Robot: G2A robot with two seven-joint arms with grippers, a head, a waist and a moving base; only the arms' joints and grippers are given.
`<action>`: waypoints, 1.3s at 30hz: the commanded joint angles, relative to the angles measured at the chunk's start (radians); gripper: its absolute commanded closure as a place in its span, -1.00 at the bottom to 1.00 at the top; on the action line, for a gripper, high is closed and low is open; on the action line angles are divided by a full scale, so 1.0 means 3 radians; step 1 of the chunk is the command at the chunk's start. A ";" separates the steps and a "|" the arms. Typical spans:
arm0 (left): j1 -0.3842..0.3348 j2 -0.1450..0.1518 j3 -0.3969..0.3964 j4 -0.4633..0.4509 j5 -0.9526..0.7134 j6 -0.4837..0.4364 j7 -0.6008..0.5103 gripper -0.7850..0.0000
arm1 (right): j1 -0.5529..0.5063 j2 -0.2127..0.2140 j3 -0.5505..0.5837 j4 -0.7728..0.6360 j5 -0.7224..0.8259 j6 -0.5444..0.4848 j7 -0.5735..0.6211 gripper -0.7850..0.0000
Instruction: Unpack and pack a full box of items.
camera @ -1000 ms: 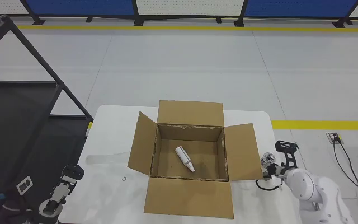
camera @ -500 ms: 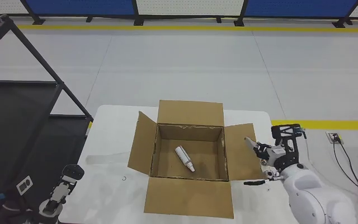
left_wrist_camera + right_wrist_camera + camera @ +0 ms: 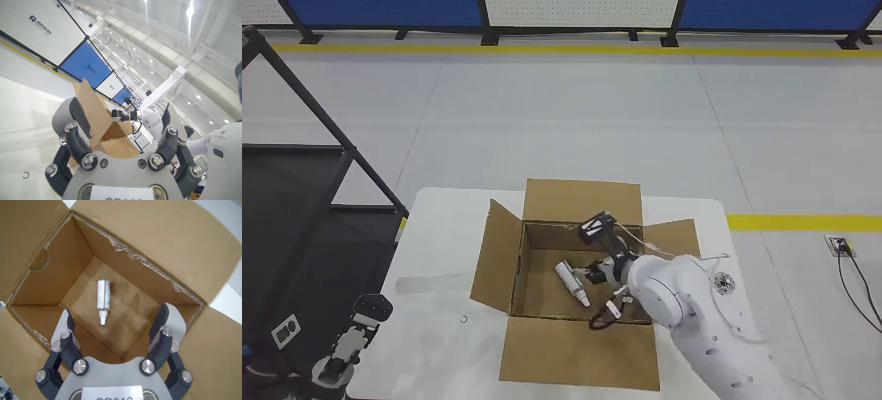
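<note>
Brown cardboard is filling the middle of the white table (image 3: 432, 300): the box (image 3: 580, 352) is sitting open with its flaps splayed. One small white spray bottle (image 3: 573, 283) is lying on its side on the box floor, its nozzle pointing toward the lower right of the top view. The right claw (image 3: 116, 311) is hanging over the box mouth above the bottle, spread and carrying nothing, so I'd judge the unpacking is down to its last item. The next move is calling for a leftward swing, tipping downward while lowering, fingers straddling the bottle's body, then a squeeze. The tall walls and the ragged-edged right flap are crowding that arm. The left claw (image 3: 121, 106), spread too, is idling off the table's lower-left corner, and a tiny ring (image 3: 463, 320) is lying left of the box.
</note>
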 commanded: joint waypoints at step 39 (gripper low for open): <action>0.0000 0.0000 0.0000 0.0000 0.0000 0.0000 0.0000 -1.00 | 0.1374 -0.1180 -0.1215 0.3074 0.0756 -0.0462 -0.0454 1.00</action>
